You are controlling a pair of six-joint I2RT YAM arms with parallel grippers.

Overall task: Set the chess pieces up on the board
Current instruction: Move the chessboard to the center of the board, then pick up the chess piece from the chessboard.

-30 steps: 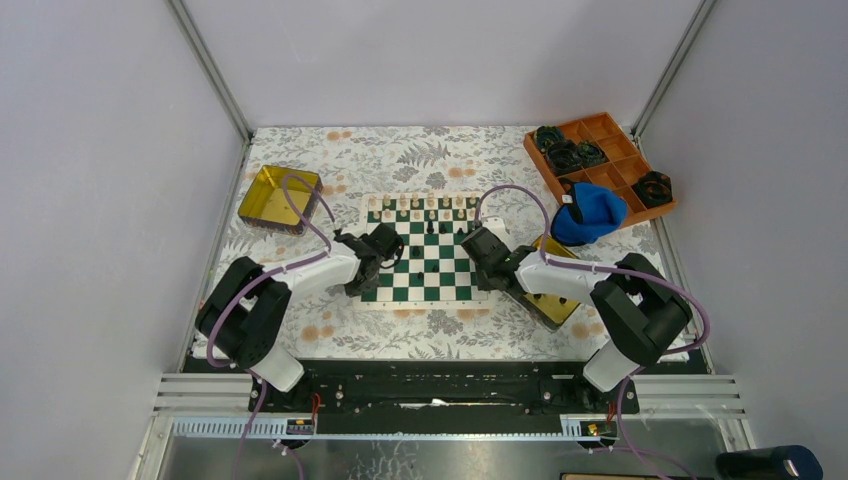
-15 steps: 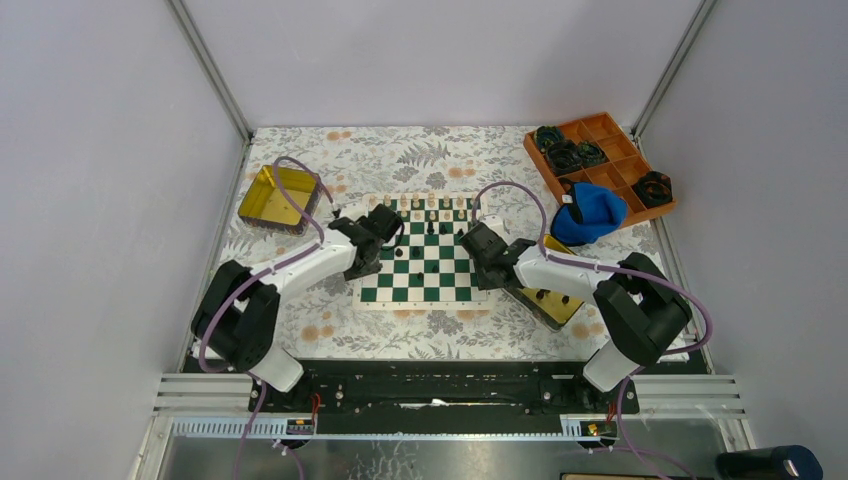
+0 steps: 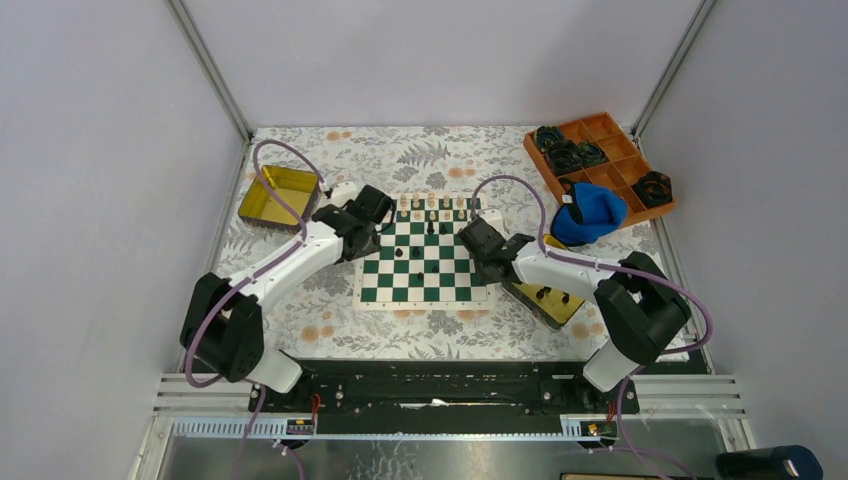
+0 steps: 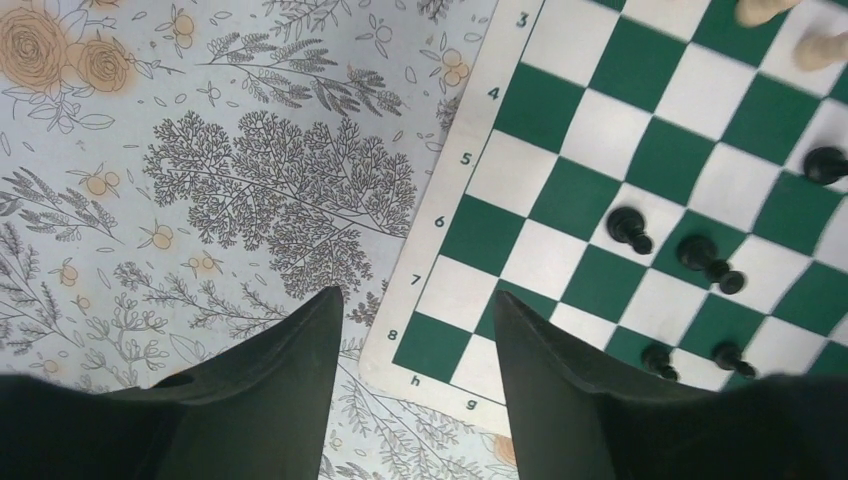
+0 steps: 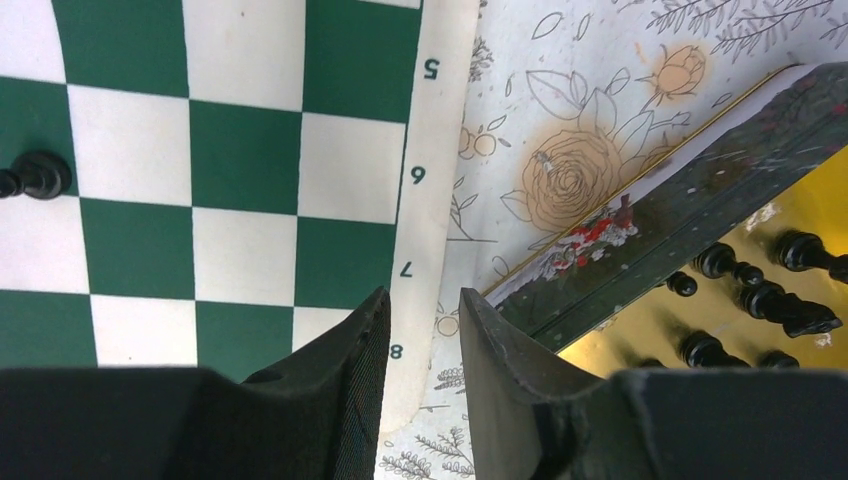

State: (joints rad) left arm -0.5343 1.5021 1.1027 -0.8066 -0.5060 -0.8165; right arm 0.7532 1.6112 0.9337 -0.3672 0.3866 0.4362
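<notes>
Board (image 3: 423, 262): flat in the middle of the worktop (image 3: 440, 150).
Left gripper (image 4: 418, 345): my fingers are spread wide with nothing between them. I hang above the board's left border.
Right gripper (image 5: 424, 335): my fingers are parted by a narrow gap and are empty. I am above the board's white right border.
Cream chess pieces (image 3: 430, 203): lined up along the board's far edge.
Black chess pieces (image 4: 630, 228): a few are scattered on the squares. More lie in the gold tin (image 5: 640, 250) just right of the board, toward the worktop's right edge.
Second gold tin (image 3: 275, 195): sits toward the worktop's far-left corner.
</notes>
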